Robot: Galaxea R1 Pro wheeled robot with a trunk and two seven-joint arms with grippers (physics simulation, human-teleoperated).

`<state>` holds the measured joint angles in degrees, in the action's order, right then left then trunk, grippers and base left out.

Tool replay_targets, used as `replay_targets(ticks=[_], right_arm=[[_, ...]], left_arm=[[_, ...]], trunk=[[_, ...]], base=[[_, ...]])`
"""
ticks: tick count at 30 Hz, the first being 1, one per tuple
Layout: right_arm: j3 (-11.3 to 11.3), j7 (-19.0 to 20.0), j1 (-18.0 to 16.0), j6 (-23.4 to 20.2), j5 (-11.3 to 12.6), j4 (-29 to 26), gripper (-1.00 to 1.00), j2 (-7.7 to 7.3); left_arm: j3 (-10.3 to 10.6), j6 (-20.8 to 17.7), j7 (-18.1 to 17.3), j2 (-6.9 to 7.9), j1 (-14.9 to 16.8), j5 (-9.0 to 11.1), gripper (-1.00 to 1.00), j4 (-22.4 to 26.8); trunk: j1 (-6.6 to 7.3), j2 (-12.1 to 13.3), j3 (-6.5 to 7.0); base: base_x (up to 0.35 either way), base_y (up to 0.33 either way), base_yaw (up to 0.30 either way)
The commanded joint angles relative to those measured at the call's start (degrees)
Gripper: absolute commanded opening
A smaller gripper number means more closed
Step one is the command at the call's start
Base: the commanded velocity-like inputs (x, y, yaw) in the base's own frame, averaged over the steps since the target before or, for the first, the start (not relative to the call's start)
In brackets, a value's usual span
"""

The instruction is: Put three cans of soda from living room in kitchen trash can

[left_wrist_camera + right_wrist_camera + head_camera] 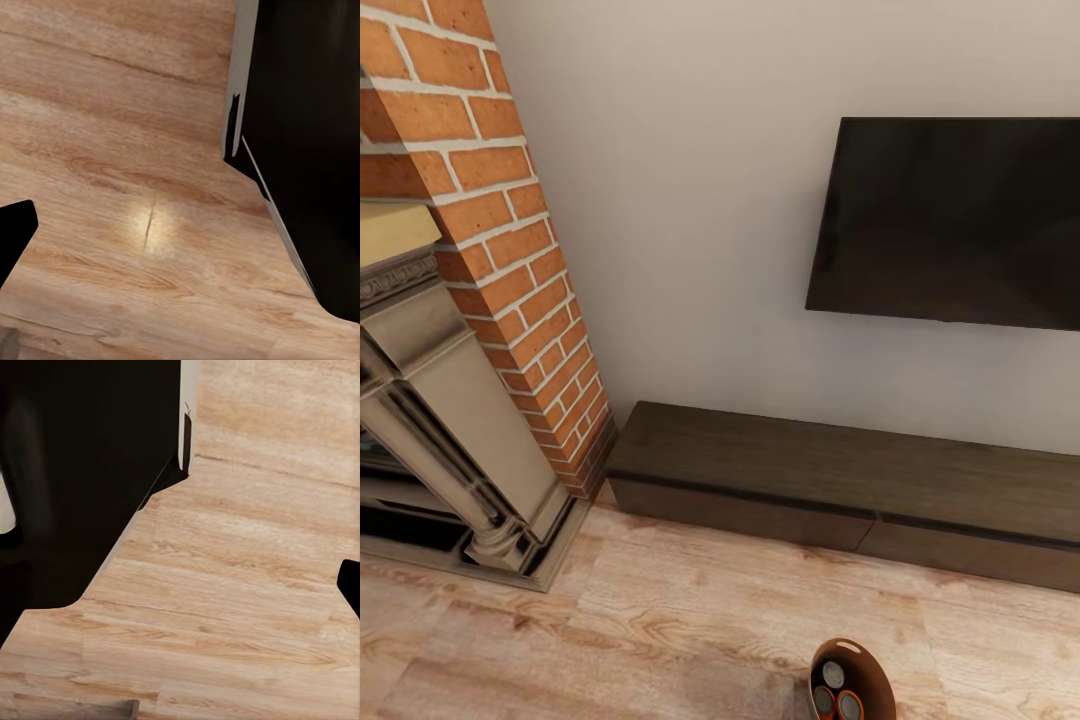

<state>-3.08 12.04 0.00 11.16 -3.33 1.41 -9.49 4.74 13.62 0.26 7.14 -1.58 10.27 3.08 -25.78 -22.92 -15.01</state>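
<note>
Sitting at the bottom edge of the head view, right of centre, the tash can point(850, 680) rests on the light wood floor point(660, 620), cut off by the frame. Copper-brown glossy inside. Within it, the grey tops of cans of soda point(833, 676) are visible: one upper, two lower point(823, 700) point(849, 706), packed close together, touching or nearly so. Bodies hidden by the bin wall, colours can't be read.

Living room around it: long dark low cabinet point(840, 480) against the pale wall, wall TV point(950, 220) above it, red-brick fireplace point(490, 250) with a grey carved surround point(450, 430) at left. Bin stands well apart from the cabinet, on open floor.

Left wrist view: wood floor point(135, 150) with a bright glare spot, big dark robot body panel point(307, 150) with a pale edge, a black tip point(13, 236) at the frame edge, likely part of the left claw; opening can't be told.

Right wrist view: same floor point(247, 570), dark panel point(82, 472), a small black tip point(350, 581) at the edge; right claw opening can't be told. Nothing seen held in either.
</note>
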Motion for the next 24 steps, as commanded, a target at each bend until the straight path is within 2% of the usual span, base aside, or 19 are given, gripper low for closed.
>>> replay_targets(ticks=[1, 24], right_arm=[[0.0, 0.0, 0.0, 0.0, 0.0, 0.0, 1.00, 0.00], [0.0, 0.0, 0.0, 0.0, 0.0, 0.0, 1.00, 0.00]], left_arm=[[0.0, 0.0, 0.0, 0.00, 0.0, 0.0, 1.00, 0.0], [0.0, 0.0, 0.0, -0.09, 0.0, 0.0, 1.00, 0.0]], trunk=[[0.00, 0.0, 0.00], [0.00, 0.0, 0.00]], base=[[0.000, 0.000, 0.000], [0.000, 0.000, 0.000]])
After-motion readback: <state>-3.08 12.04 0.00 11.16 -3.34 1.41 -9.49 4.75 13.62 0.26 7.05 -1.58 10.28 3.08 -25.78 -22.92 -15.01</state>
